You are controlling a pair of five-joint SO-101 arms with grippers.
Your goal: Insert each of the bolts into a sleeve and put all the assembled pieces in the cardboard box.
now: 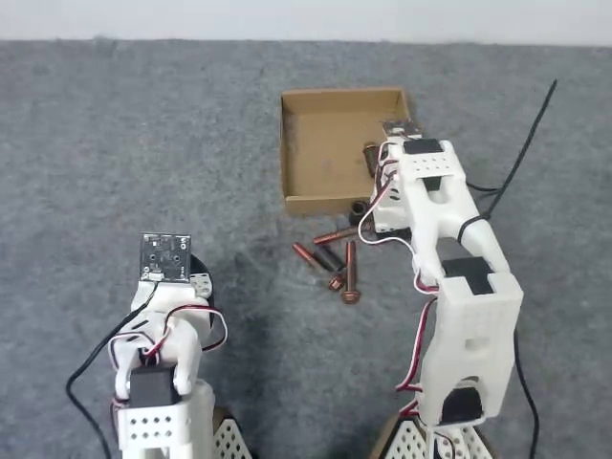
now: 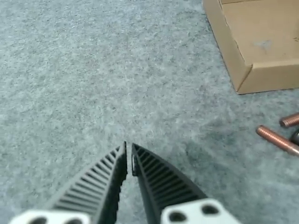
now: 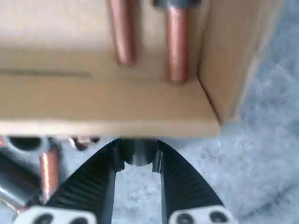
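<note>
1. Two claws reported. My left claw is closed on nothing, tips nearly touching, parked over bare table toward the near-left corner. I judge it idle, clear of the work zone.
2. Loose bolts and dark sleeves lie heaped mid-table, just off the near wall of the cardboard box; not yet assembled.
3. That box sits toward the far edge. Two copper pieces lie inside, ends against its near wall.
4. My right claw grips a grey sleeve just outside that wall, low over the table, presumably steadied to receive a bolt.
</note>
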